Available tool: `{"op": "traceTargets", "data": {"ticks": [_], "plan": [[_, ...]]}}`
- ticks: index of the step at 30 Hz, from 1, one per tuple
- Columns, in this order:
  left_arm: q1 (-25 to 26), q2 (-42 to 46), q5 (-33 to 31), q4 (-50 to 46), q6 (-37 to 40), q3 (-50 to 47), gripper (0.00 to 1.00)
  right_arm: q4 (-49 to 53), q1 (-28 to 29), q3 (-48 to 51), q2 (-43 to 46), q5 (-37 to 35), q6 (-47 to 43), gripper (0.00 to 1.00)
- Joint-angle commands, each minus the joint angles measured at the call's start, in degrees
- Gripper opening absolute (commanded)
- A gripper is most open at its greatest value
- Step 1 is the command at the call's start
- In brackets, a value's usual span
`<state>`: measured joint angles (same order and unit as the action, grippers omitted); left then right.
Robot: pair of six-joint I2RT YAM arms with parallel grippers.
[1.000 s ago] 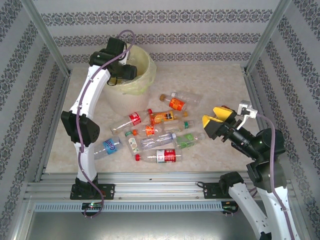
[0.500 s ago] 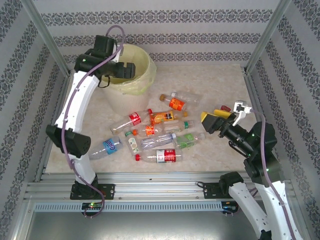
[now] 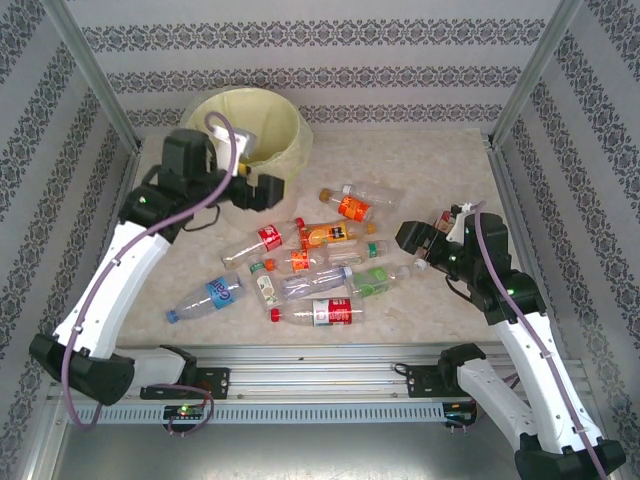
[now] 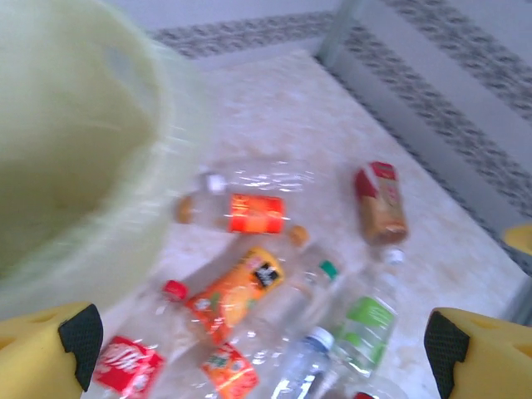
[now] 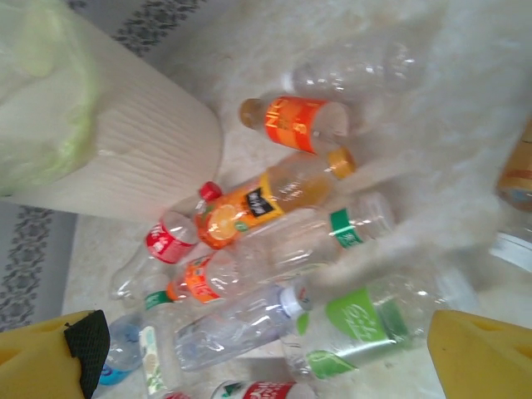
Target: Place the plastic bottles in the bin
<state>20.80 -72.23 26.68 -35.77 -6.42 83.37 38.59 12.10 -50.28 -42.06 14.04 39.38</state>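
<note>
Several plastic bottles point(image 3: 305, 262) lie in a loose heap mid-table, among them an orange-juice one point(image 4: 237, 291), a green-labelled one point(image 5: 366, 320) and a red-labelled one point(image 3: 335, 312). The cream bin point(image 3: 290, 135) with its yellow bag stands at the back left. My left gripper point(image 3: 255, 190) hangs open and empty between the bin and the heap; the left wrist view point(image 4: 262, 357) looks down past the bin wall point(image 4: 75, 183) onto the bottles. My right gripper point(image 3: 420, 240) is open and empty above the heap's right edge, with bottles showing between its jaws point(image 5: 270, 357).
A brown-labelled bottle point(image 4: 380, 204) lies apart at the right, beside the right arm. Patterned walls and metal frame posts point(image 3: 95, 75) enclose the table. A metal rail point(image 3: 320, 375) runs along the near edge.
My left gripper opened wide over the bin, then drew back and up over its front edge. My right gripper moved lower, closer to the bottles.
</note>
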Motion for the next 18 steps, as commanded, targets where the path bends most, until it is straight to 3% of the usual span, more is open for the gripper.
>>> {"op": "traceTargets", "data": {"ticks": [1,9,12,18], "plan": [[4.79,3.1,5.46,11.23,1.01,-5.38,1.0,4.72,-0.42,-0.52,-0.45,-5.96,2.31,0.98],[10.08,2.34,10.85,24.07,-2.31,-16.09,1.0,2.3,-0.85,0.65,-4.0,-6.16,6.86,0.98],[11.74,2.21,10.34,26.23,-2.5,-18.7,1.0,0.46,-0.87,0.27,-6.77,-6.1,8.85,0.98],[16.63,3.31,4.14,21.7,5.24,-20.18,1.0,-7.59,-0.22,1.07,-12.19,-6.87,15.07,0.98]]}}
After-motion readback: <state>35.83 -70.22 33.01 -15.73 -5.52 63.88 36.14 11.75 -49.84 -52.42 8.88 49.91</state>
